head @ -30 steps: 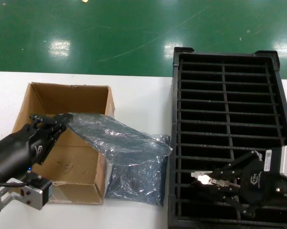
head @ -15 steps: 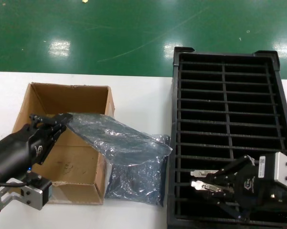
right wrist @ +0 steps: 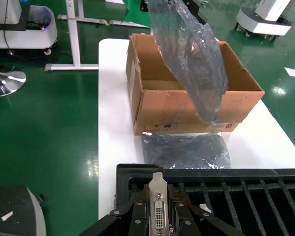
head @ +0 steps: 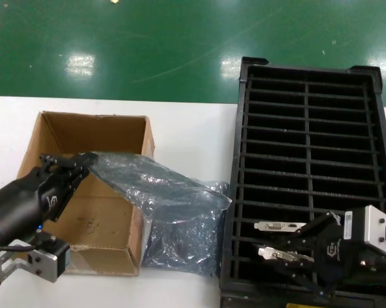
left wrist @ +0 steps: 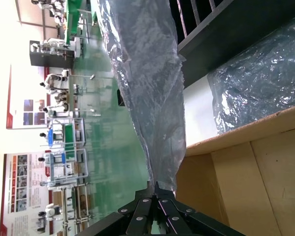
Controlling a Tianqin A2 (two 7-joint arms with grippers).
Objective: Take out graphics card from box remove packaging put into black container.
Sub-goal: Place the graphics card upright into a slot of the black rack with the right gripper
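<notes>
My left gripper (head: 83,162) hangs over the brown box (head: 70,131), shut on the packaging (head: 157,186), a crinkly bag trailing over the box wall; the wrist view shows this gripper (left wrist: 155,187) pinching the bag (left wrist: 147,88). A second bag (head: 186,240) lies flat between the box and the black container (head: 308,86). My right gripper (head: 300,251) is low over the container's near left rows, shut on the graphics card (head: 276,254), whose silver bracket (right wrist: 158,189) stands between the fingers. A twin card's bracket (head: 279,226) sits in a slot one row farther.
The white table (head: 186,131) ends in a back edge just beyond the box. Green floor (head: 148,45) lies beyond it. In the right wrist view the box (right wrist: 186,108), flat bag (right wrist: 186,150) and container rim (right wrist: 211,173) line up ahead.
The right gripper has carried the card a little nearer and lower over the container's near rows. The black container has shifted slightly away and turned, its far end to the right. The left gripper and bag have not moved.
</notes>
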